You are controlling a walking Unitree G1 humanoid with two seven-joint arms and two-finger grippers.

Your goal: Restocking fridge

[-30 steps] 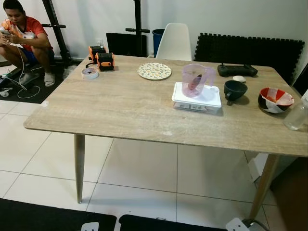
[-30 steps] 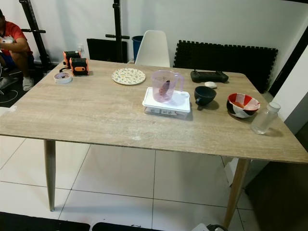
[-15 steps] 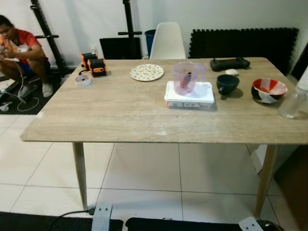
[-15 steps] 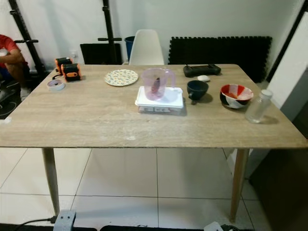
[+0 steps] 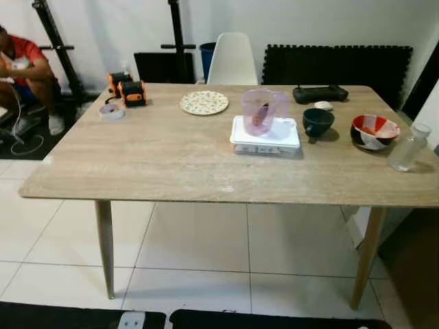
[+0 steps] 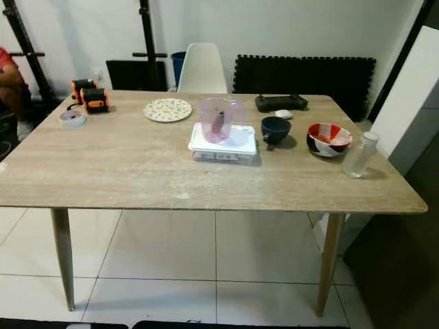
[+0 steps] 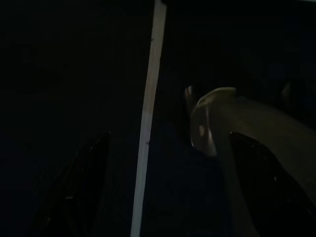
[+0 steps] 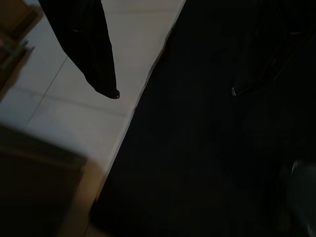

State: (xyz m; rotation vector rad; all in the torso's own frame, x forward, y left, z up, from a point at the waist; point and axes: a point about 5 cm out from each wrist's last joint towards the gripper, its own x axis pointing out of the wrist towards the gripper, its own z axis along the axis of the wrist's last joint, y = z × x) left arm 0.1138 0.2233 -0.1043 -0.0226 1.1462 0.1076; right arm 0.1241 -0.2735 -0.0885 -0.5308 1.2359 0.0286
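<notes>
1. Both tools hang idle beside me, my left tool (image 7: 163, 192) spread wide over dark floor; whether my right tool (image 8: 103, 74) is open I cannot tell.
2. Nothing is picked up: the clear plastic bottle (image 6: 359, 155), the red-and-white bowl (image 6: 328, 138) and the white lidded container (image 6: 223, 142) sit on the wooden tabletop (image 6: 137, 171).
3. Restocking looks unstarted to me.

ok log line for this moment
phase: facing table | on it: pitcher on white box, bottle | arms: idle

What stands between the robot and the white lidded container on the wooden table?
Nothing on the tabletop: the light wooden table is bare from its near edge to the white lidded container. A pink translucent jug stands on the container's lid. Both arms hang idle near the floor.
</notes>
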